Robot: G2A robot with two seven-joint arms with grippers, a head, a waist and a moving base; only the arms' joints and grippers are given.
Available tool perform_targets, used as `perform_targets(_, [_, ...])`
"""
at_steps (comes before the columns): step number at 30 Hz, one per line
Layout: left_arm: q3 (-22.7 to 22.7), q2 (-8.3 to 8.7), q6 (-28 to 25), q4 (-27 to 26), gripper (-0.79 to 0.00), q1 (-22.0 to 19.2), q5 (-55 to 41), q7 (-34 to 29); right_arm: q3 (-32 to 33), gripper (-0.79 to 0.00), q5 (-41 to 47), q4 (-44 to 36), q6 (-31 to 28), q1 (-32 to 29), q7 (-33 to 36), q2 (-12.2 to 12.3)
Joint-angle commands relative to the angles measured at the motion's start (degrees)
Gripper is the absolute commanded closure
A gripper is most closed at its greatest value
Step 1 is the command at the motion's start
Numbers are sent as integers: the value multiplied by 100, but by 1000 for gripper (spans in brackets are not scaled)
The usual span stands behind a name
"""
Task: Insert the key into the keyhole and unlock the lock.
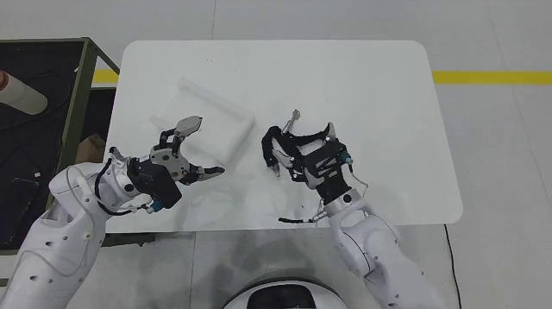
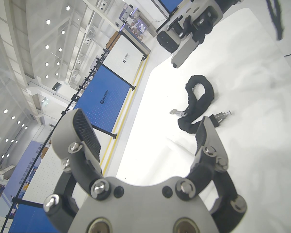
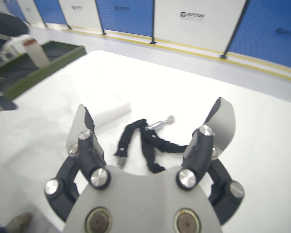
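On white table [image 1: 388, 93], black sleeved lock [image 3: 157, 141], left end effector [image 2: 141, 116] spread, right end effector [image 3: 152, 107] spread above it

The metal ends [image 3: 160, 123] of the black cable lock [image 3: 157, 144] are clear enough for you to tell apart, and the body of the right gripper [image 3: 152, 107] hides its near loop from you.

Lock [image 2: 191, 115] black, ends silver; table [image 1: 379, 93] white; left pincer [image 2: 140, 117] silver, pads [image 2: 86, 132] ribbed black.
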Motion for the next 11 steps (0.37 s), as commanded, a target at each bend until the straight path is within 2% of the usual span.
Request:
perform_targets(1, [0,0,0,0,-784,0,0,0,0,-782,0,0,0,0,0,0])
perform_targets(3, [0,0,0,0,-784,0,0,0,-10,-784,132,5,160,5,10,0])
perform_targets(5, [0,0,0,0,-784,0,0,0,-12,-784,-162,6,306,6,12,0])
perform_targets(11, [0,0,0,0,-784,0,0,0,-12,-784,-272,6,299,6,12,-1])
